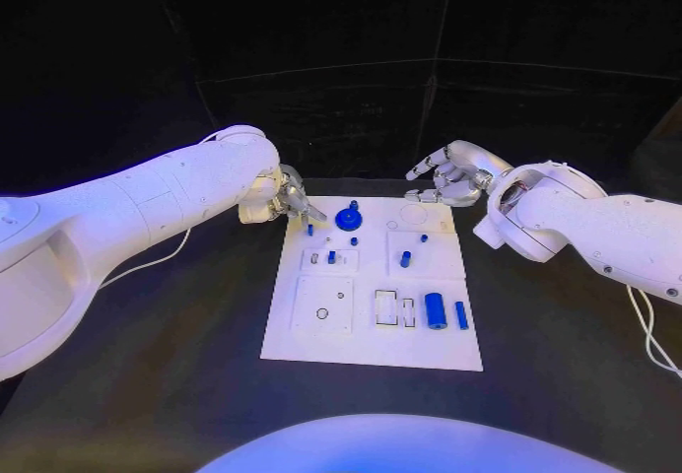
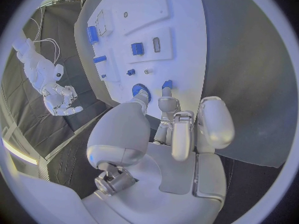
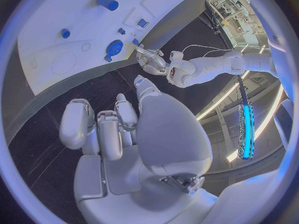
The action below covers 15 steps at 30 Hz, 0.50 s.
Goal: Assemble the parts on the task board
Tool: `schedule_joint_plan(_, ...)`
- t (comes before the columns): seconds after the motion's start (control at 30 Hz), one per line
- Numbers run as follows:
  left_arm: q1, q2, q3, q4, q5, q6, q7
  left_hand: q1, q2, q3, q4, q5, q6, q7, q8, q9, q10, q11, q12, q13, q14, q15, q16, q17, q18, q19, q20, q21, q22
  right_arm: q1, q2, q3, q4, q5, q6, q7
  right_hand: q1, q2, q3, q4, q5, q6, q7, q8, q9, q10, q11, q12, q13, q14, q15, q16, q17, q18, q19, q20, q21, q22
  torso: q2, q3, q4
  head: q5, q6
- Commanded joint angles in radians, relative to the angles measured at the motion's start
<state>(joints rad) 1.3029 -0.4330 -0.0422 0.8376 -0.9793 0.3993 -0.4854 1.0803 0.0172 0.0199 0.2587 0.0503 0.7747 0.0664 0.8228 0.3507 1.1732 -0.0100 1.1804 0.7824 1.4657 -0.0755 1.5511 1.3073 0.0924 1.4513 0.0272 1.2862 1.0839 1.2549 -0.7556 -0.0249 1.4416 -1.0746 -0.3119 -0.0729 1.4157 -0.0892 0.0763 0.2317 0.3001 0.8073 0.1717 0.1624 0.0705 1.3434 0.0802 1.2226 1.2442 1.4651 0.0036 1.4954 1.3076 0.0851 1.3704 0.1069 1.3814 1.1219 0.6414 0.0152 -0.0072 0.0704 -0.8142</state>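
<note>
The white task board (image 1: pixel 373 296) lies mid-table. My left hand (image 1: pixel 292 202) hovers over its far left corner, fingers curled downward. In the left wrist view one fingertip (image 2: pixel 167 102) hovers near a small blue peg (image 2: pixel 167 84) standing on the board (image 2: pixel 181 45); the thumb lies beside the blue gear (image 2: pixel 141 91). The peg (image 1: pixel 310 230) is not held. The gear (image 1: pixel 350 219) sits just right of that hand. My right hand (image 1: pixel 452 172) floats past the board's far right corner, its fingers apart and holding nothing.
A thick blue cylinder (image 1: pixel 435 310) and a slim blue bar (image 1: pixel 460 314) lie at the board's near right. A short blue piece (image 1: pixel 405 260) and smaller blue bits (image 1: pixel 331 257) stand mid-board. Black table surrounds the board; a white cable (image 1: pixel 647 330) trails at right.
</note>
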Motion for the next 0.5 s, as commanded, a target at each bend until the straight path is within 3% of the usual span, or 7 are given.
schedule_joint_plan(0.03,-0.001,0.009,0.000,-0.013,-0.037,0.028,0.021,0.015,0.002,-0.010,-0.001,-0.001,-0.017,0.005,-0.017,-0.009,-0.006,0.005,0.000,0.001,0.099,0.001,0.005,0.236,-0.005,0.004,0.001,0.008,0.006,0.002,0.002,0.001,0.000,-0.003,0.006,0.007,-0.004,0.008,-0.005,0.000,0.001,0.004,0.000,0.004,-0.001,-0.002,0.000,0.000,0.001,0.071,-0.002,-0.005,0.111,0.001,-0.006,-0.001,-0.005,-0.001,0.000,0.0000,-0.0012,0.002,0.000)
schedule_joint_plan(0.5,-0.004,0.017,0.000,-0.029,-0.046,0.043,0.013,0.035,0.017,-0.027,-0.005,-0.001,0.006,0.004,-0.016,-0.010,0.011,0.006,0.021,0.032,0.101,0.003,0.010,0.245,-0.008,0.008,0.005,0.021,0.026,0.002,0.006,0.001,-0.004,-0.003,0.007,0.008,-0.004,0.008,-0.005,0.000,0.001,0.004,0.000,0.004,-0.001,-0.002,0.000,0.000,0.001,0.071,-0.002,-0.005,0.111,0.001,-0.006,-0.001,-0.005,-0.001,0.001,0.0004,0.0000,0.001,-0.003)
